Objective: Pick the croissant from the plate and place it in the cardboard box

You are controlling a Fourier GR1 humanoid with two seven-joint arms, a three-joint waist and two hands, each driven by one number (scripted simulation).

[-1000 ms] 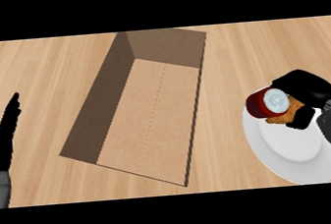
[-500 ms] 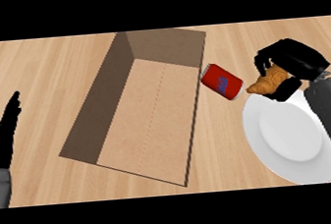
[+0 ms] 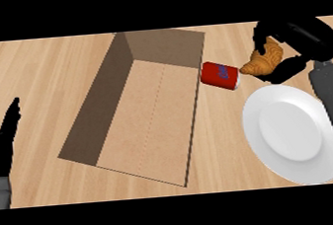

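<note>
My right hand (image 3: 303, 39) is curled round the golden-brown croissant (image 3: 263, 61) and holds it above the counter, past the far rim of the white plate (image 3: 295, 134). The plate is bare. The open cardboard box (image 3: 147, 111) lies left of the plate, its brown floor showing. The croissant hangs to the right of the box's right wall, close to a red can. My left hand (image 3: 0, 147) rests at the left edge, fingers straight and pointing up.
A red soda can (image 3: 220, 74) lies on its side against the outside of the box's right wall, just left of the croissant. Wooden counter (image 3: 42, 74) surrounds the box and plate.
My right hand has lifted the croissant off the plate and carried it up and away toward the far side. The red can, once seen end-on, now shows on its side.
</note>
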